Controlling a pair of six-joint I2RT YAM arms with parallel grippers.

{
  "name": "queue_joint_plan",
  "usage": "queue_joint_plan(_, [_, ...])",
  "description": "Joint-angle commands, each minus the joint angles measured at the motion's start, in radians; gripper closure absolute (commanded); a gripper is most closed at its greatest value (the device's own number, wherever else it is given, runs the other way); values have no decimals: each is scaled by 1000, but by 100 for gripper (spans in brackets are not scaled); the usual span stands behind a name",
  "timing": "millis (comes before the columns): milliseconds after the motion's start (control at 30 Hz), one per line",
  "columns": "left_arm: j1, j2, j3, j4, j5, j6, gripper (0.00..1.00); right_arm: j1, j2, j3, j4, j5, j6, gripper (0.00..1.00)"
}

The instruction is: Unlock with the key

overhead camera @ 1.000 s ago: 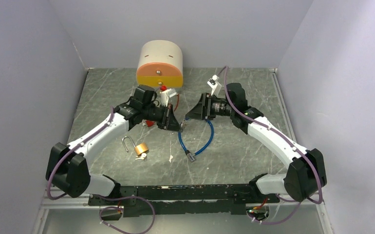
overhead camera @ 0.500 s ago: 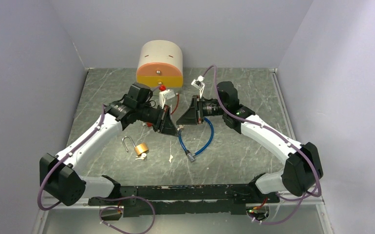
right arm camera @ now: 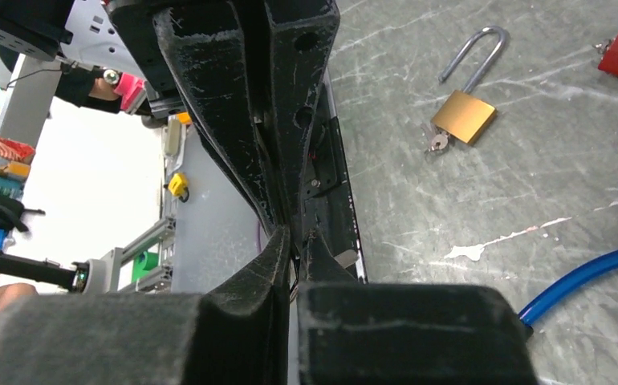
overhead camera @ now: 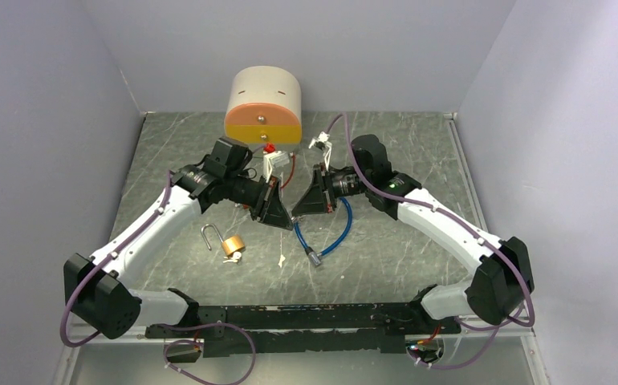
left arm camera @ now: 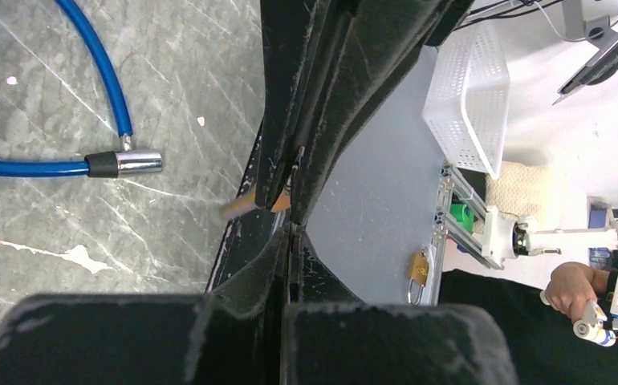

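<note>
Right gripper [overhead camera: 294, 211] closer in — jaws closed.

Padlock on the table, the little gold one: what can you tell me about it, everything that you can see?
The padlock is small, with a squarish body that looks like brass and a silvery metal shackle. The shackle looks sprung open, with one leg free of the body. A silver key sticks out of the body's bottom end. The lock lies flat on the grey marbled table, on the left arm's side. Only the table touches it.
</note>
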Motion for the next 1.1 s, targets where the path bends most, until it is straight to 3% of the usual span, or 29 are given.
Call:
queue_joint_plan(0, [0,-24,42,6,42,50,97,6,-35,39,-22,10,-39,100])
queue_joint_plan(100, [1,-30,40,19,34,26,91,6,-61,6,54,52,6,100])
queue_joint_plan(233, [0,-50,26,80,7,-50,60,5,-112,-47,184,130,95,100])
queue_joint_plan(333, [1,-94,-21,218,10,-183,52,6,-163,-91,286,192,176,100])
queue_joint_plan(500, [3,-166,-50,466,8,-381,56,7,-230,-169,471,261,348,100])
queue_joint_plan(667, [1,-178,-4,509,1,-441,67,7,-263,-182,534,290,410,100])
queue_joint_plan(800, [2,-179,-3,516,13,-454,82,7,-275,-177,553,300,429,100])
queue_joint_plan(867, [2,-179,-6,523,17,-464,83,7,-280,-177,564,303,439,100])
queue_joint_plan(967, [2,-185,-11,528,24,-466,96,7,-280,-177,570,299,448,100])
queue_joint_plan(1067, [2,-196,-5,506,18,-442,97,7,-286,-177,539,301,431,97])
